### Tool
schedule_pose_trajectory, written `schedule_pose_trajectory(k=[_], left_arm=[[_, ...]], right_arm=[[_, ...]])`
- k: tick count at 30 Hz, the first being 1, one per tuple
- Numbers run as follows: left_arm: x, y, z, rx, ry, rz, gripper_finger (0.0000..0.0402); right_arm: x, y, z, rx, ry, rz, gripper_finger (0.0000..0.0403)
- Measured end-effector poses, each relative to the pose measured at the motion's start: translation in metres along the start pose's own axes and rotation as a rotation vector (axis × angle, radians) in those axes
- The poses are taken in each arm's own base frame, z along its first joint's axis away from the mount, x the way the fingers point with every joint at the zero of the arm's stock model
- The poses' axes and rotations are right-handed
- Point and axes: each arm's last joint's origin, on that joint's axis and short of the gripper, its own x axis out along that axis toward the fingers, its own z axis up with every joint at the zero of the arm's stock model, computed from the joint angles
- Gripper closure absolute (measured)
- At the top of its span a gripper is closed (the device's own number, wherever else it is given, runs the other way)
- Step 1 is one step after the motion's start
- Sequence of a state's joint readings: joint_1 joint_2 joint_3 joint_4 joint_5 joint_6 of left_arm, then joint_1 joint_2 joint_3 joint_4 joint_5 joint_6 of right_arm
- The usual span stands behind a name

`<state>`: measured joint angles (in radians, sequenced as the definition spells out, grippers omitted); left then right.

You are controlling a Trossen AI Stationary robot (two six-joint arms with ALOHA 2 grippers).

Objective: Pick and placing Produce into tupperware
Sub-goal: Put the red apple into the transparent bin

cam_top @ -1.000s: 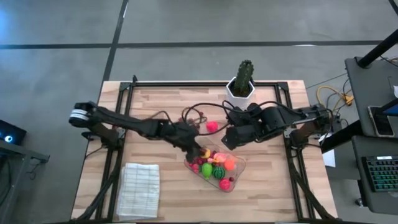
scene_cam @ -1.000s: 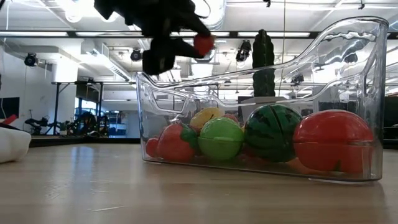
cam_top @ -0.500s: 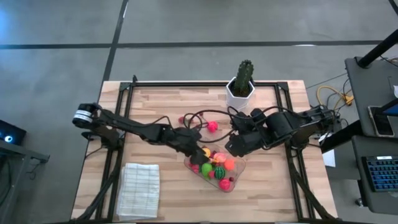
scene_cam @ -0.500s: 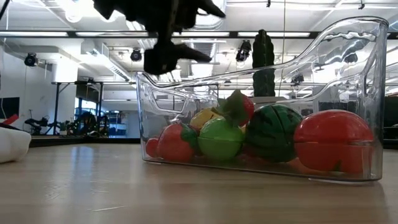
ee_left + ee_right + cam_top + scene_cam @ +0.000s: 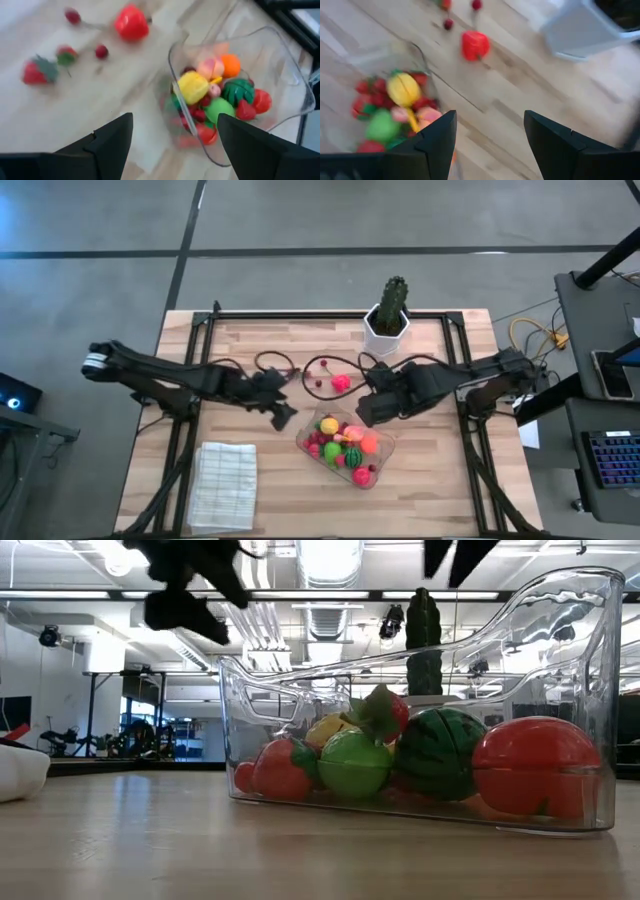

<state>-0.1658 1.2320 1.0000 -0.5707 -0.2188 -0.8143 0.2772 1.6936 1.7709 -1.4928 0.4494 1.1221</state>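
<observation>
My left gripper (image 5: 281, 413) hangs just left of the tupperware (image 5: 385, 452), its fingers (image 5: 107, 142) spread apart with nothing between them, so that hand is free for another piece rather than carrying one. My right gripper (image 5: 366, 409) sits at the far edge of the same container, just right of the loose pieces; its fingers (image 5: 437, 142) also stand apart with bare table showing between them, and I judge it is placed there to come down on the pink-red piece (image 5: 342, 383) lying just left of it on the wood. The container lies near the middle of the table, on the near side, already well filled: a yellow fruit (image 5: 193, 86), an orange one (image 5: 230, 64), a striped melon (image 5: 438, 753), a bright green ball (image 5: 354, 764) and a large red piece (image 5: 535, 768) crowd against its clear wall. Still out on the table, on the far side of the container, are that pink-red piece, a few small red berries (image 5: 101, 51) and a strawberry-like piece with a green top (image 5: 37, 72), so I reckon the job is mostly done with a handful left. The cactus in its white pot (image 5: 388, 315) stands at the far edge and the folded white cloth (image 5: 224, 483) lies near left; both are out of my way.
</observation>
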Motion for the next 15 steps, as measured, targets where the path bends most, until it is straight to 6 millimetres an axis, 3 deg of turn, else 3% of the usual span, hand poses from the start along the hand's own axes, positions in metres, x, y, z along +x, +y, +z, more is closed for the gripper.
schedule_pose_trajectory(k=[4, 7, 11, 15], left_arm=[[-0.023, 0.009, 0.001, 0.033, -0.100, -0.014, 0.0126], [-0.036, 0.019, -0.003, 0.049, -0.159, -0.001, 0.0126], [-0.048, 0.034, -0.012, 0.045, -0.202, -0.006, 0.0126], [-0.052, 0.048, -0.023, 0.051, -0.215, -0.007, 0.0126]], right_arm=[[0.031, 0.002, 0.017, 0.109, -0.034, 0.156, 0.0179], [0.060, -0.007, 0.034, 0.198, -0.047, 0.215, 0.0179], [0.097, -0.031, 0.047, 0.323, -0.032, 0.131, 0.0178], [0.114, -0.043, 0.049, 0.360, -0.013, 0.077, 0.0159]])
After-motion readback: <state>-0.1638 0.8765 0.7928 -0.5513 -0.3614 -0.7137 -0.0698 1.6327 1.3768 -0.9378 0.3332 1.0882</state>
